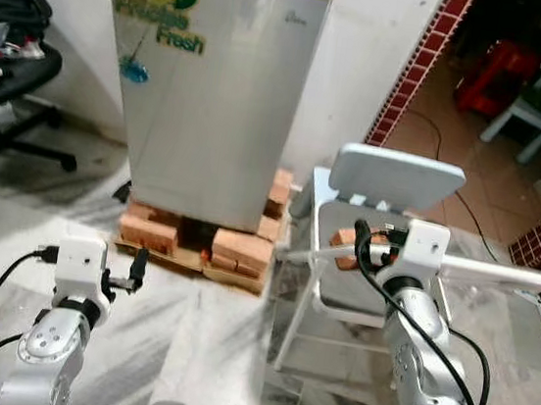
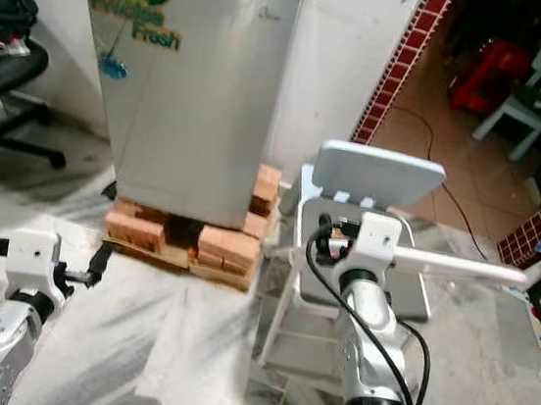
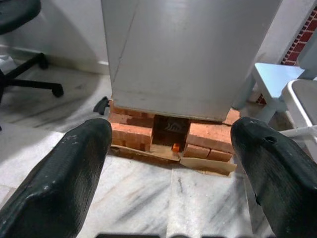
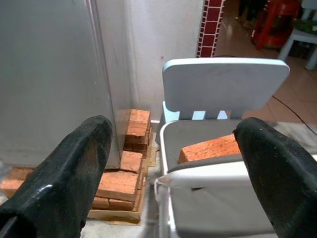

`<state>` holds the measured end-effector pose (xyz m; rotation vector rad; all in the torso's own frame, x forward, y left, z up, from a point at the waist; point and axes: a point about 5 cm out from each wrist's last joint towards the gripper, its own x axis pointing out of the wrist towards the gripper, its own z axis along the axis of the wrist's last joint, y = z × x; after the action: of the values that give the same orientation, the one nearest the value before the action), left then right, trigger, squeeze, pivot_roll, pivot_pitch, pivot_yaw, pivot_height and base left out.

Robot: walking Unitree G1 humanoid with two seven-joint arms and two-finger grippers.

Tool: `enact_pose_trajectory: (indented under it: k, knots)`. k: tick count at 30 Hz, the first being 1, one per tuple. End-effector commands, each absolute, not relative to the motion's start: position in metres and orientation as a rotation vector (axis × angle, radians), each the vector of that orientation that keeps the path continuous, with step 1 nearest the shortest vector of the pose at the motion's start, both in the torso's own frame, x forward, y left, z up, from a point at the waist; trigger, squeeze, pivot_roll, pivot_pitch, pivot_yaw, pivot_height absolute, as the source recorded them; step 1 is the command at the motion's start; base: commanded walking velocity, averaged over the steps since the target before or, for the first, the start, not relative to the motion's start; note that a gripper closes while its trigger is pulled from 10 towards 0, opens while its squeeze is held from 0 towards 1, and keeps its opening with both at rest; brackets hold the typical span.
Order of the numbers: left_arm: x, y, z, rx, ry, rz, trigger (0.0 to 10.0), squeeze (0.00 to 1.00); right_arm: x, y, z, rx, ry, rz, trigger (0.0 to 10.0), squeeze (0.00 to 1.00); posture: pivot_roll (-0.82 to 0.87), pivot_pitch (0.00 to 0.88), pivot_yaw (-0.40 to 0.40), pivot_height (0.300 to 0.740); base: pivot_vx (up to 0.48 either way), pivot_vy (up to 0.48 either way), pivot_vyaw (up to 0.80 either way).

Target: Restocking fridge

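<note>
Marble floor runs up to a small silver fridge [image 1: 220,88], door closed, perched on a stack of bricks [image 1: 235,248] against the wall. Just right of it stands a white-framed chair [image 4: 223,124] with one loose brick [image 4: 210,147] lying flat on its seat — long axis across the seat. The right gripper [image 4: 173,163], fingers spread and empty, faces that brick directly and is clearly the nearer. The left gripper [image 3: 171,163], likewise released, points at the fridge's base — further off.
</note>
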<state>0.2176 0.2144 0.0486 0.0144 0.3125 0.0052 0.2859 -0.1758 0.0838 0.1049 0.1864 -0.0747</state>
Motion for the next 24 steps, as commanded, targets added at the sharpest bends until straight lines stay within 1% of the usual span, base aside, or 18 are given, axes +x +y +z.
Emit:
enact_pose_trajectory:
  k: [1, 8, 15, 18, 22, 24]
  knots:
    - [0.219, 0.209, 0.049, -0.002, 0.31, -0.024, 10.0, 0.0, 0.285, -0.185, 0.082, 0.12, 0.195, -0.108, 10.0, 0.0, 0.15, 0.002, -0.071, 0.74, 0.0, 0.48, 0.0]
    - [0.221, 0.215, 0.06, -0.002, 0.237, -0.034, 10.0, 0.0, 0.286, -0.193, 0.082, 0.083, 0.181, -0.153, 10.0, 0.0, 0.16, 0.0, -0.067, 0.74, 0.0, 0.48, 0.0]
    - [0.223, 0.22, 0.065, -0.009, 0.218, -0.029, 10.0, 0.0, 0.281, -0.205, 0.083, 0.078, 0.167, -0.2, 10.0, 0.0, 0.15, 0.0, -0.058, 0.74, 0.0, 0.48, 0.0]
    - [0.224, 0.22, 0.065, -0.01, 0.217, -0.03, 10.0, 0.0, 0.281, -0.205, 0.081, 0.062, 0.176, -0.198, 10.0, 0.0, 0.15, 0.0, -0.058, 0.74, 0.0, 0.48, 0.0]
    - [0.226, 0.221, 0.068, -0.029, 0.19, -0.037, 10.0, 0.0, 0.282, -0.199, 0.081, 0.003, 0.175, -0.178, 10.0, 0.0, 0.15, 0.0, -0.059, 0.74, 0.0, 0.475, 0.0]
    - [0.226, 0.22, 0.069, -0.044, 0.185, -0.05, 10.0, 0.0, 0.283, -0.195, 0.081, 0.012, 0.164, -0.143, 10.0, 0.0, 0.15, 0.0, -0.062, 0.74, 0.0, 0.465, 0.0]
